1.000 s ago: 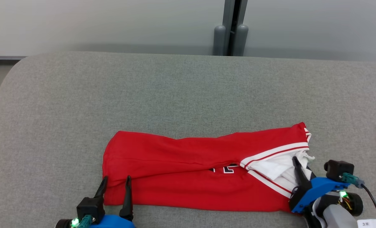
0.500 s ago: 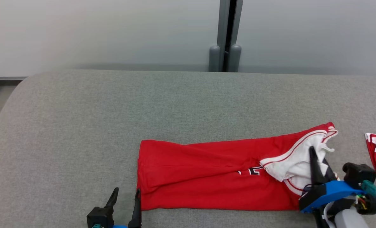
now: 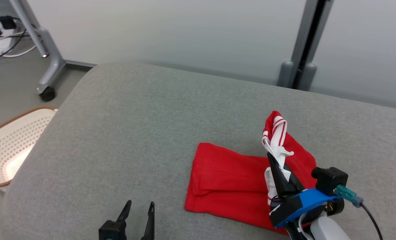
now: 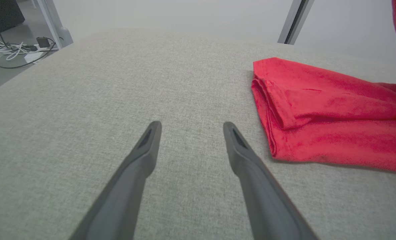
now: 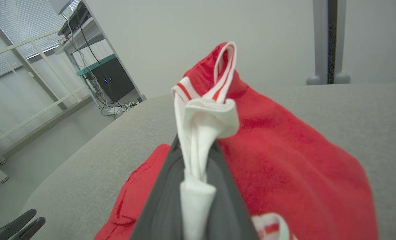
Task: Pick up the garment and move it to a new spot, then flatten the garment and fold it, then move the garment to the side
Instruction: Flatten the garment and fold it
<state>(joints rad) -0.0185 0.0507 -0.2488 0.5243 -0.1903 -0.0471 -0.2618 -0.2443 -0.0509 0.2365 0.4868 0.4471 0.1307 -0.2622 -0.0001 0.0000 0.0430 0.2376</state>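
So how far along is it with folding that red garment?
Done: the garment lies on the grey surface, doubled lengthwise, with layers showing at its left end. In hand: the right gripper is shut on the white-trimmed end, holding it raised above the rest. The left gripper is open over bare surface, apart from the cloth. Left: probably laying that end down to finish the fold, then moving the garment aside.
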